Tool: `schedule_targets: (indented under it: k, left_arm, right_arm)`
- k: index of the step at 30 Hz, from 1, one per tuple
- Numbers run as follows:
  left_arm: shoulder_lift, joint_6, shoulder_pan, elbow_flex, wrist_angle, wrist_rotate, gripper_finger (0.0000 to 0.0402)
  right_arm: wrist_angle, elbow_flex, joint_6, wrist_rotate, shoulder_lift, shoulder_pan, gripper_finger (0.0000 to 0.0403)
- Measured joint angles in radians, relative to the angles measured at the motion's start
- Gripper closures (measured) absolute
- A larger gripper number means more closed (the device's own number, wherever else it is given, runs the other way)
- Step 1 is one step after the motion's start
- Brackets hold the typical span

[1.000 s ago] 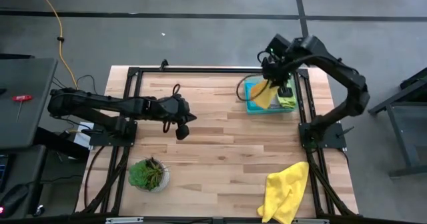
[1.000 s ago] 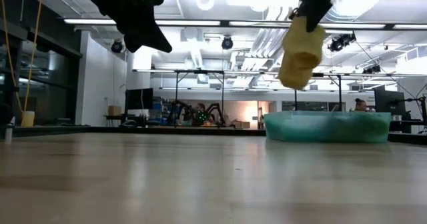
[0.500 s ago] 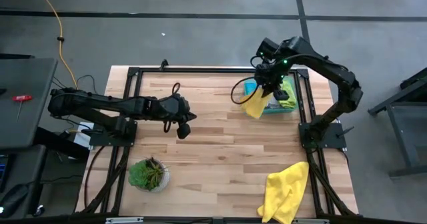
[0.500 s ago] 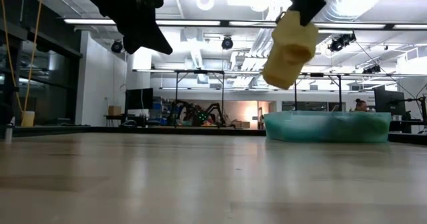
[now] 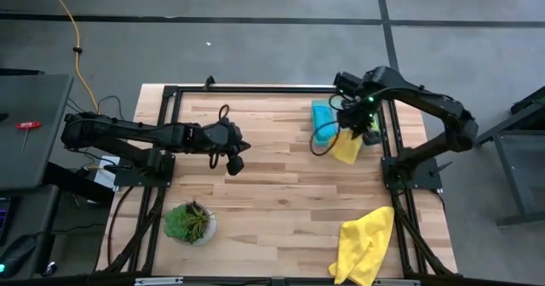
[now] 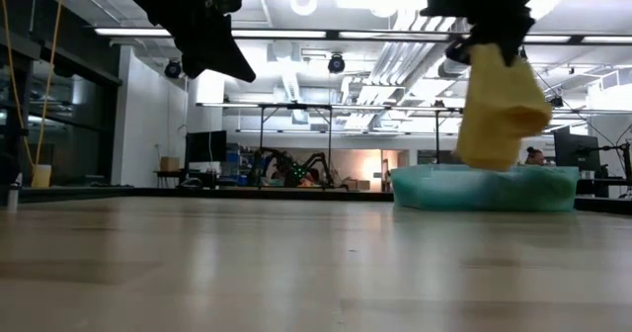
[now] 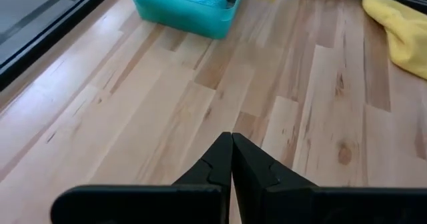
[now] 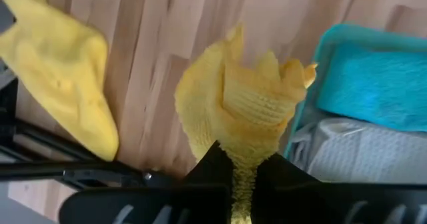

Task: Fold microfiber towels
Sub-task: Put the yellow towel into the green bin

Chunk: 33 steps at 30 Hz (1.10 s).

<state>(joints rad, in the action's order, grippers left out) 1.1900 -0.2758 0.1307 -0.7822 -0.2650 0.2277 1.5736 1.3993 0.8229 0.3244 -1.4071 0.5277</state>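
Above the tabletop [image 5: 272,175] beside the teal bin [image 5: 322,120], a yellow towel [image 5: 347,146] hangs pinched in the right gripper [image 5: 356,128]: the fetching step. Next it needs lowering and spreading flat. Left gripper [image 5: 235,163], pressed together, waits mid-table.
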Motion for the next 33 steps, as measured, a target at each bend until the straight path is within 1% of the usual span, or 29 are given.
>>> schedule_targets:
  k: [3,6,8,13,16,19,22,23,24,28,33]
  left_arm:
    - [0.000,0.015,0.000,0.000,0.000,0.014,0.0401]
    - [0.000,0.017,0.000,0.000,0.000,0.030,0.0401]
    - [0.000,0.017,0.000,0.000,0.000,0.030,0.0401]
    - [0.000,0.014,0.000,0.000,0.000,0.030,0.0401]
    - [0.000,-0.004,0.000,0.000,0.000,0.030,0.0401]
    - [0.000,-0.009,0.000,0.000,0.000,0.030,0.0401]
    - [0.000,-0.009,0.000,0.000,0.001,0.030,0.0401]
    - [0.000,-0.009,0.000,0.000,0.001,0.030,0.0401]
    - [0.000,-0.009,0.000,0.000,0.001,0.030,0.0401]
    - [0.000,-0.009,0.000,0.000,0.001,0.046,0.0401]
    - [0.000,-0.009,0.000,0.000,0.000,0.045,0.0401]
  right_arm:
    - [0.001,-0.043,0.009,0.005,0.053,0.000,0.0403]
    - [-0.002,-0.061,0.036,0.015,0.048,-0.016,0.0403]
    - [-0.002,-0.060,0.081,-0.005,0.018,-0.032,0.0403]
    - [-0.004,-0.060,0.165,-0.130,-0.109,-0.032,0.0403]
    - [-0.004,-0.051,0.173,-0.150,-0.178,-0.027,0.0403]
    - [-0.031,-0.009,0.181,-0.139,-0.204,-0.030,0.0403]
    - [-0.062,0.058,0.179,-0.107,-0.223,-0.031,0.0403]
    - [-0.069,0.086,0.173,-0.114,-0.229,-0.031,0.0403]
    - [-0.071,0.111,0.167,-0.136,-0.234,-0.031,0.0403]
    - [-0.070,0.180,0.147,-0.296,-0.288,-0.021,0.0403]
    - [-0.079,0.219,0.120,-0.311,-0.372,-0.002,0.0403]
